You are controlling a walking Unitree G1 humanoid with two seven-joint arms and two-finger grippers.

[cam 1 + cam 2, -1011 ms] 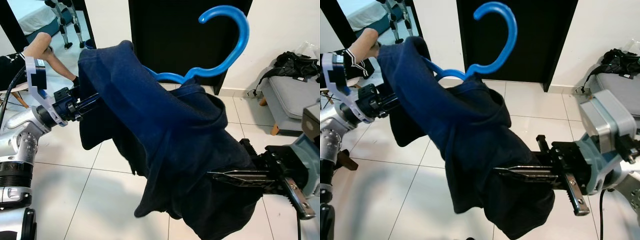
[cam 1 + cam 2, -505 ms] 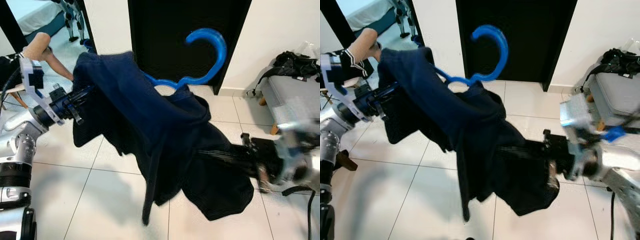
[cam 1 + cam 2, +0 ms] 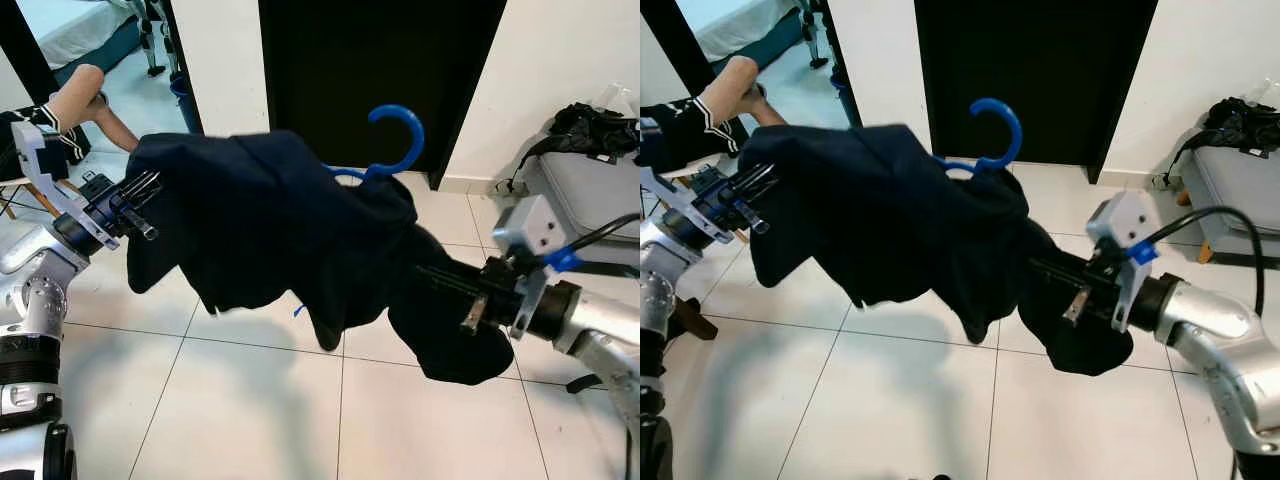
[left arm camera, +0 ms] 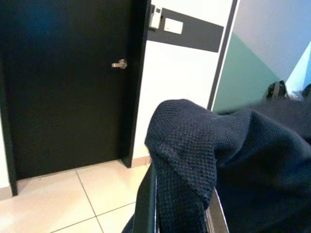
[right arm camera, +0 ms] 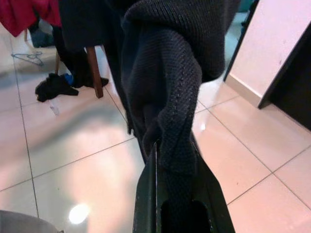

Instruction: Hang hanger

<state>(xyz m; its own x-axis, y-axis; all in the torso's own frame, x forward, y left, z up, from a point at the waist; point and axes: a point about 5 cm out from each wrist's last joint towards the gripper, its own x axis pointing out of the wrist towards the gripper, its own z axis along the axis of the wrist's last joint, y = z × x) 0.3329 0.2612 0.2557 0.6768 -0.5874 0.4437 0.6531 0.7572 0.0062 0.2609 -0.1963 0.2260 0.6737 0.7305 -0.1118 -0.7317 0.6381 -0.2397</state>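
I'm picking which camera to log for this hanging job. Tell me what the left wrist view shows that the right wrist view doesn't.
Left wrist view: a black door with a metal lever handle, and a white wall switch. Right wrist view: a red cloth, a wooden leg, dark items on the floor. Both: the navy knit garment pinched in that arm's end effector, left and right, over pale floor tiles.

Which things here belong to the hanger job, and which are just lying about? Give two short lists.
Part of the job:
blue hanger
dark navy garment draped on it
left hand, shut on the garment
right hand, shut on the garment

Lying about:
grey bench
black clothes piled on the bench
black door
person's leg
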